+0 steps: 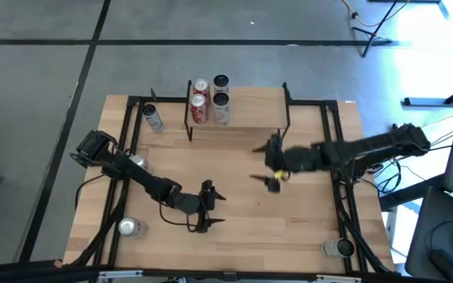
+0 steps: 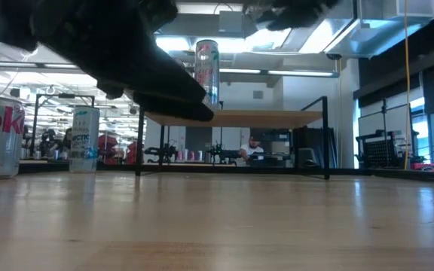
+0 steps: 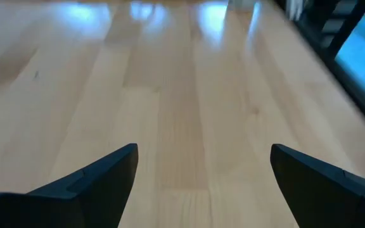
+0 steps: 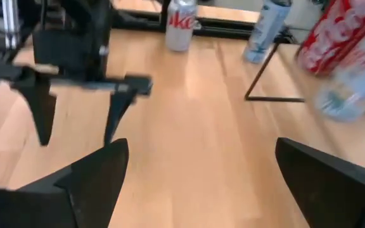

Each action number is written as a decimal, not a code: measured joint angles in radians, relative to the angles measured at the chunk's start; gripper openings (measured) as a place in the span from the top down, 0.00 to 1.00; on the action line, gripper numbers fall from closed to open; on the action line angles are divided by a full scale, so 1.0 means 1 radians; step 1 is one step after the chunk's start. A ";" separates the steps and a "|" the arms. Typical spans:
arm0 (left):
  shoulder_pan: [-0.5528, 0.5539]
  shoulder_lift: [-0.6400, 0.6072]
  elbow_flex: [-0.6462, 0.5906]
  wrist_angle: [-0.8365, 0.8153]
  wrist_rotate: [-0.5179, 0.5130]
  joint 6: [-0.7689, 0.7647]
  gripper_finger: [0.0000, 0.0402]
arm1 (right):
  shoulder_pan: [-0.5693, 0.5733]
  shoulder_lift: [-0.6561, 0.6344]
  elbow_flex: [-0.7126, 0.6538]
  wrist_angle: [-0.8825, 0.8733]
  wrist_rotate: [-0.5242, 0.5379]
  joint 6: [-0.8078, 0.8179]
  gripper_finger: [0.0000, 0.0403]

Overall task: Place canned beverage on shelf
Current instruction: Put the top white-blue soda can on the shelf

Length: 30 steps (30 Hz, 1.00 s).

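Just behind the right gripper (image 1: 272, 174), toward the far edge of the table (image 1: 289, 228), stands the shelf (image 1: 250, 108), its light plank top on a thin black frame. Four cans sit in a cluster at the shelf's left end: two red cans (image 1: 200, 104) side by side with two slim pale cans (image 1: 221, 101). Neither gripper touches them. The right gripper hovers above bare wood in front of the shelf, its fingers (image 4: 334, 183) spread wide with nothing between them; its wrist view looks across the table at the left gripper (image 4: 78, 111) and, farther off, a Diet Coke can (image 4: 180, 25) and a tall slim can (image 4: 263, 28) beside the shelf's black leg. The left gripper (image 1: 208, 206) hangs over the near middle of the table, well apart from the shelf, fingers (image 3: 94, 183) also parted and empty over plain wood. To the outside of the left arm, a silver can (image 1: 130, 227) stands near the front-left corner, another (image 1: 138, 162) partly hidden by the arm, and a third (image 1: 152, 116) beside the shelf's left leg. One more can (image 1: 337, 248) stands at the front-right corner.
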 joint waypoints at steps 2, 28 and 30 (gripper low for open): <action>0.000 0.000 0.075 -0.167 -0.009 -0.018 0.12 | 0.070 0.001 -0.079 0.091 0.051 0.014 0.04; 0.252 -0.315 0.472 -1.711 -0.130 -0.505 0.12 | 0.034 -0.014 -0.251 0.472 0.061 -0.197 0.04; 0.310 -0.387 0.472 -1.735 -0.133 -0.524 0.12 | 0.034 -0.014 -0.251 0.459 0.061 -0.197 0.04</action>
